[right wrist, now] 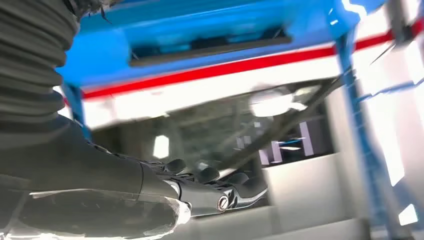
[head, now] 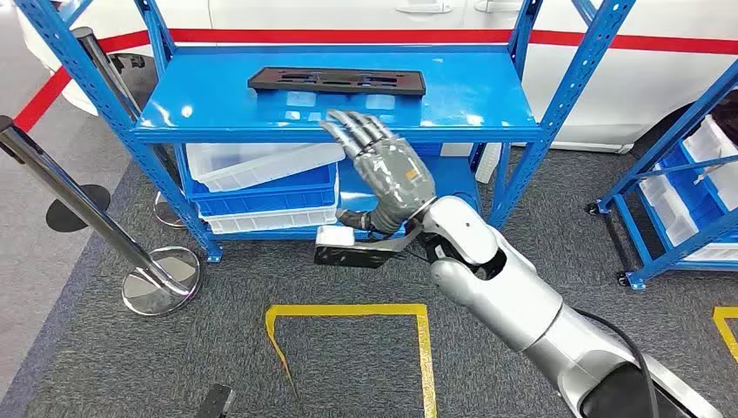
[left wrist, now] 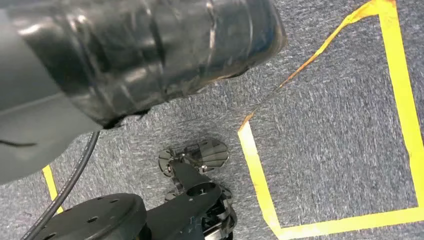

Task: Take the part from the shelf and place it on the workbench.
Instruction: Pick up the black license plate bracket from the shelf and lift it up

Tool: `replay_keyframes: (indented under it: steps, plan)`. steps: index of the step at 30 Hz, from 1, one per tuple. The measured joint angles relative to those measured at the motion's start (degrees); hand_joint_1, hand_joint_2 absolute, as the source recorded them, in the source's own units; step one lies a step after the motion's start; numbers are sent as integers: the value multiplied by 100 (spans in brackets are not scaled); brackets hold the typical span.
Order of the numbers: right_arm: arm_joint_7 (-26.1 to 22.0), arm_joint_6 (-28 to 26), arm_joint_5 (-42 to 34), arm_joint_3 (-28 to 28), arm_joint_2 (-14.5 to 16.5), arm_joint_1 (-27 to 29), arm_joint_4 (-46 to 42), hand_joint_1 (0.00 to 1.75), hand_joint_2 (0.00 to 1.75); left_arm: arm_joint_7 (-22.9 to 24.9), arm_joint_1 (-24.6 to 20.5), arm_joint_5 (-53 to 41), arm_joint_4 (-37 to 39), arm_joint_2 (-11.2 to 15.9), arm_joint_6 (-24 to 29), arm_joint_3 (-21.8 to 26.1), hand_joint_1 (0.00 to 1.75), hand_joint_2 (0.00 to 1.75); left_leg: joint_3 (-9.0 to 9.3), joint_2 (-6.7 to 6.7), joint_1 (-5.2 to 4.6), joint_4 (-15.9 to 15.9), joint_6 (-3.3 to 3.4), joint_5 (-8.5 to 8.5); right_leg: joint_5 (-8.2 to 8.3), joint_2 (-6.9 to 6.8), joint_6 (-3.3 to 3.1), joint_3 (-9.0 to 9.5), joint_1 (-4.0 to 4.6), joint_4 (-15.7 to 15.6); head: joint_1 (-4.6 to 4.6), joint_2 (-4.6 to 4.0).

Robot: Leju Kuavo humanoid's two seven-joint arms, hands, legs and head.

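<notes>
The right hand [head: 387, 170] is raised in front of the shelf [head: 339, 109], its fingers [head: 352, 131] extended, slightly apart and empty, the tips level with the front edge of the top board. The part [head: 338, 81], a flat black tray-like piece, lies on that board just beyond the fingertips and a little to their left, untouched by them. In the right wrist view the dark fingers [right wrist: 220, 192] are seen stretched out, with the part [right wrist: 210, 45] above and ahead of them on the blue board [right wrist: 105, 55]. Below and beyond the hand, white bins [head: 261, 165] are stacked on the lower level. On the near side of the hand, yellow tape [head: 348, 311] marks a square on the grey carpet. To the hand's left, a chrome post [head: 87, 209] stands on a round base. Behind the shelf, a red barrier belt runs in front of a white car. No legible writing or label is seen. The left hand's state cannot be told from the left wrist view.
</notes>
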Motion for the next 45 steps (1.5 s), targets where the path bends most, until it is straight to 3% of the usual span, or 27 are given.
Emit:
replay_keyframes:
  steps: [10,13,15,17,18,19,20,22,23,24,26,29,31,33,35,36,38,39,41,43,45]
  plan:
    - [-58,1316,644,1029,395,-545,8,0,175,-137,-44,2,65,38,-57,-323,0,0,-39,-4,-33,30,11,-5,15,-9,23,-19,-15,-20,-2,0]
    - [-25,1767,621,1225,493,-612,11,0,175,-185,-66,-16,82,44,-64,-443,0,0,-11,-20,21,-53,60,38,-45,37,64,-47,-10,53,3,0]
    - [27,2049,456,1316,517,-641,22,0,175,-198,-84,-9,88,44,-64,-491,0,0,16,-38,54,-108,92,69,-293,155,96,-302,-31,559,13,0]
    - [98,2306,193,1443,520,-655,61,0,175,-200,-95,13,94,45,-67,-540,0,0,15,-70,56,-112,101,71,-554,222,124,-763,-65,1355,17,0]
    - [131,2391,66,1502,519,-646,86,0,175,-200,-93,27,97,45,-69,-560,0,0,18,-90,58,-108,96,65,-562,230,139,-945,-85,1604,17,0]
    - [158,2446,-44,1548,518,-636,108,0,175,-200,-90,39,101,46,-70,-573,0,0,25,-112,60,-101,88,54,-461,233,151,-1042,-106,1655,18,0]
    - [175,2467,-117,1573,518,-629,121,0,175,-200,-87,50,102,46,-71,-578,0,0,37,-138,64,-88,75,35,-246,235,159,-1031,-129,1476,19,0]
    - [208,2474,-234,1594,517,-631,146,0,175,-198,-88,59,105,45,-71,-586,0,0,54,-188,72,-40,29,-24,246,273,164,-827,-163,778,17,0]
    - [226,2481,-316,1611,519,-635,168,0,175,-190,-93,62,107,45,-71,-593,0,0,41,-211,71,-5,-1,-51,383,302,157,-723,-167,473,13,1]
    - [244,2486,-416,1634,520,-632,193,0,175,-180,-98,64,110,45,-71,-600,0,0,14,-225,78,20,-34,-64,426,329,139,-670,-154,295,9,1]
    - [265,2475,-571,1678,519,-616,236,0,175,-159,-92,68,113,46,-71,-607,0,0,-37,-241,97,32,-108,-62,382,348,84,-650,-116,196,7,1]
    - [297,2377,-659,1740,515,-610,288,0,175,-132,-82,68,113,43,-68,-626,0,0,-93,-174,122,129,-198,-152,399,328,-7,-602,-127,115,0,0]
    - [359,2228,-699,1803,515,-608,347,0,175,-85,-109,62,113,38,-60,-672,0,0,-357,-91,126,652,-233,-384,392,294,-52,-568,-127,88,-10,0]
    - [430,2081,-701,1870,515,-589,414,0,175,-25,-129,59,114,37,-51,-719,0,0,-763,-62,130,1369,-262,-625,378,264,-81,-561,-113,88,-13,0]
    - [472,2008,-652,1922,515,-567,474,0,175,13,-122,60,121,38,-40,-741,0,0,-977,-55,134,1636,-276,-586,366,253,-92,-557,-106,99,-13,0]
    - [490,1977,-619,1945,516,-561,502,0,175,22,-119,61,127,40,-33,-745,0,0,-948,-49,136,1488,-277,-424,356,253,-93,-551,-105,109,-13,0]
    - [539,1894,-535,1982,527,-558,561,0,175,31,-124,61,137,43,-16,-749,0,0,-665,-11,143,779,-272,0,320,252,-73,-536,-108,139,-13,0]
    - [567,1848,-489,1993,537,-560,589,0,175,32,-136,61,138,44,-10,-756,0,0,-519,8,134,443,-261,128,301,252,-51,-540,-95,163,-14,0]
    - [611,1773,-418,2004,556,-561,640,0,175,34,-158,61,139,44,-4,-783,0,0,-395,16,115,154,-218,164,288,251,-4,-559,-70,180,-12,0]
    - [644,1727,-378,2009,564,-560,677,0,175,35,-155,60,139,44,-3,-809,0,0,-391,-7,112,129,-156,167,285,244,42,-558,-60,172,-7,0]
    - [675,1665,-324,2012,566,-560,718,0,175,40,-147,52,141,43,8,-824,0,0,-369,-17,119,99,-98,180,174,243,88,-607,-70,303,-3,0]
